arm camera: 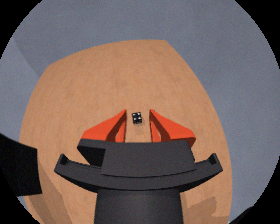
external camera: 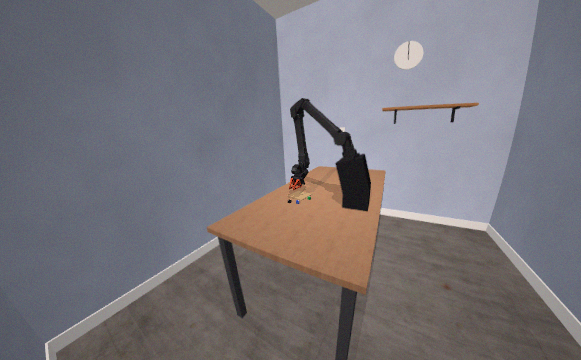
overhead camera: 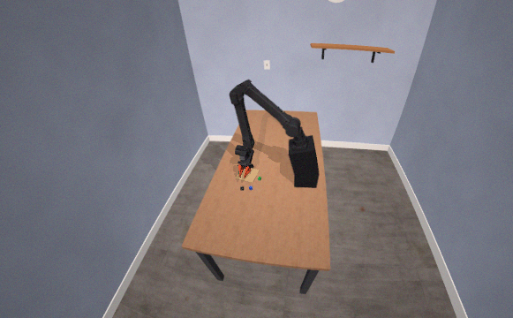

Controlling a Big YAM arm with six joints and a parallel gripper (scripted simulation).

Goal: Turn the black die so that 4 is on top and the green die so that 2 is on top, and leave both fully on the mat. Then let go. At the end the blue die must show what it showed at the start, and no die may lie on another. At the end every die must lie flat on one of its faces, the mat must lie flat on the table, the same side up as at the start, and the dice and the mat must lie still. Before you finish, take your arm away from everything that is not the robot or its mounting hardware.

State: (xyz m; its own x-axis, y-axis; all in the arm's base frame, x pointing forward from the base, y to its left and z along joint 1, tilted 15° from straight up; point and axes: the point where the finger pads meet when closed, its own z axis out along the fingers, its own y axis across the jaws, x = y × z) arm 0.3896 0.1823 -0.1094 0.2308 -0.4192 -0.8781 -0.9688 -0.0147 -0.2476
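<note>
My gripper (overhead camera: 244,171) hangs low over the tan mat (overhead camera: 248,175), its orange fingers partly apart with nothing between them. The black die (overhead camera: 242,188) lies on the bare table just in front of the mat, apart from the fingers. In the wrist view it shows small and far off (arm camera: 138,117), in the gap past the fingertips; its top face shows white pips. The blue die (overhead camera: 251,187) lies on the table right of the black die. The green die (overhead camera: 259,178) lies at the mat's right edge; I cannot tell if it is on the mat.
The arm's black base block (overhead camera: 304,161) stands on the table to the right of the dice. The table's left edge (overhead camera: 214,185) is close to the mat. A shelf (overhead camera: 352,48) hangs on the back wall.
</note>
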